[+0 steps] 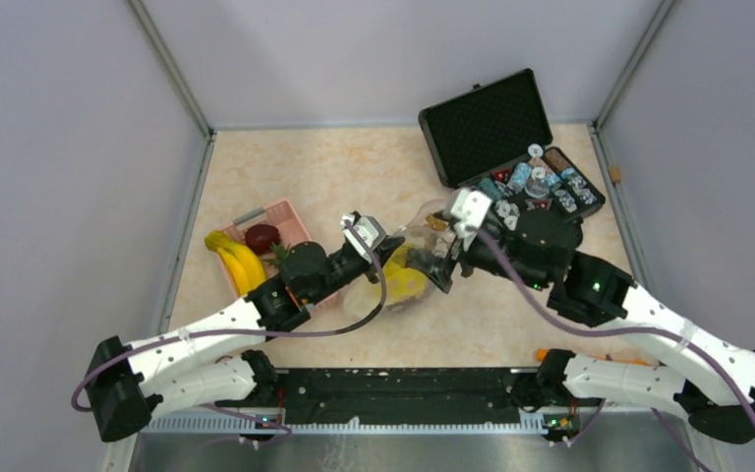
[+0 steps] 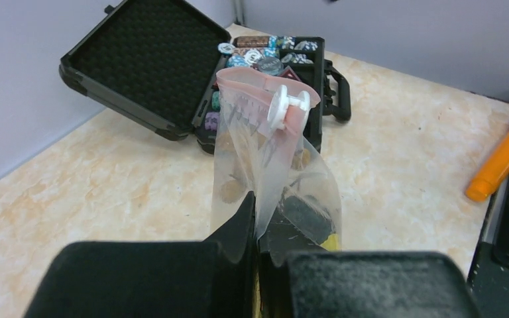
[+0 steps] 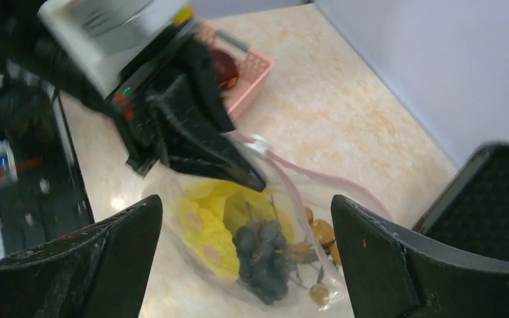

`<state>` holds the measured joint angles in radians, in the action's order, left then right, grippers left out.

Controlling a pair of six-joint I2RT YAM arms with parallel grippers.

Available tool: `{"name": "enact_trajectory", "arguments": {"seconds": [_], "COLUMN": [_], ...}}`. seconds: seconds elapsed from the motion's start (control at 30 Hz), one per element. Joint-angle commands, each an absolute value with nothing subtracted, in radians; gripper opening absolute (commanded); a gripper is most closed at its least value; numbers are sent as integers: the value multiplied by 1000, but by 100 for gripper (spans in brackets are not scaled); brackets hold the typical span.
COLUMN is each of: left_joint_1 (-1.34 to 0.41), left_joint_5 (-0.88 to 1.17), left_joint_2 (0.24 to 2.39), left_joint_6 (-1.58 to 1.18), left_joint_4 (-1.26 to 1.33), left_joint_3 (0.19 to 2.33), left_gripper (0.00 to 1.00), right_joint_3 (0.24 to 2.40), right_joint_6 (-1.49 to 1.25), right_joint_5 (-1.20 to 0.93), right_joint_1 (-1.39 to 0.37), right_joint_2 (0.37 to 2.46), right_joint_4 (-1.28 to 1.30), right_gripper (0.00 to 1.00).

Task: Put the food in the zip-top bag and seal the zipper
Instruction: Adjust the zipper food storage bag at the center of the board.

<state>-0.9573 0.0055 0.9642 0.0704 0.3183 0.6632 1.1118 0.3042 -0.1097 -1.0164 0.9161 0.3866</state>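
Arms first: both of yours rise from the near edge of the table (image 1: 285, 167) and bend inward until the wrists almost meet at its middle. An orange object (image 1: 551, 354) lies down by the right arm's base.

Your left gripper (image 2: 260, 215) is clamped on the zip-top bag (image 2: 265, 165), black fingers (image 2: 238, 225) pressed together with clear plastic pinched between them. Your right gripper (image 3: 245, 212) hovers over the bag with its fingers (image 3: 79, 265) spread wide, gripping nothing.

Only the right wrist view looks down into the bag. There you see the food (image 3: 219, 212) inside: a yellow piece, a dark grape bunch (image 3: 265, 255) against it and small brown balls (image 3: 321, 232) beside that.

The left wrist view shows the bag standing up from the fingers. The zipper (image 2: 252, 83) curves across its top, carrying a white slider (image 2: 285, 107). You cannot tell how much of the mouth is closed.

From above, a pink basket (image 1: 290, 211) sits left of the bag, partly behind your left arm, holding bananas (image 1: 241, 264) and a dark red piece (image 1: 261, 236).

Farther back on the right, an open black case (image 1: 487, 123) has its lid raised and small colourful pieces (image 1: 541, 182) in its tray.

The tabletop is beige and marbled. Plain grey walls (image 1: 383, 49) close it in at the left, right and far sides.
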Motion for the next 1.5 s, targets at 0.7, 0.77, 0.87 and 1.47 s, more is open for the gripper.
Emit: {"name": "enact_trajectory", "arguments": {"seconds": [0.7, 0.77, 0.87, 1.47], "left_joint_1": [-956, -955, -956, -976], "left_joint_5": [147, 172, 231, 392], "left_joint_2": [913, 913, 913, 910], "left_joint_6": [106, 112, 141, 406], "left_joint_4": [452, 448, 440, 272], "left_joint_3": [608, 610, 615, 637], "left_gripper": [0, 0, 0, 0], "right_joint_3": [939, 945, 971, 987], "right_joint_6": [-1618, -1656, -1665, -1448], "right_joint_5": [502, 516, 542, 614], "right_joint_1": [-1014, -1014, -1013, -1014], "right_joint_2": [906, 924, 952, 929], "right_joint_4": [377, 382, 396, 497], "right_gripper": [98, 98, 98, 32]}}
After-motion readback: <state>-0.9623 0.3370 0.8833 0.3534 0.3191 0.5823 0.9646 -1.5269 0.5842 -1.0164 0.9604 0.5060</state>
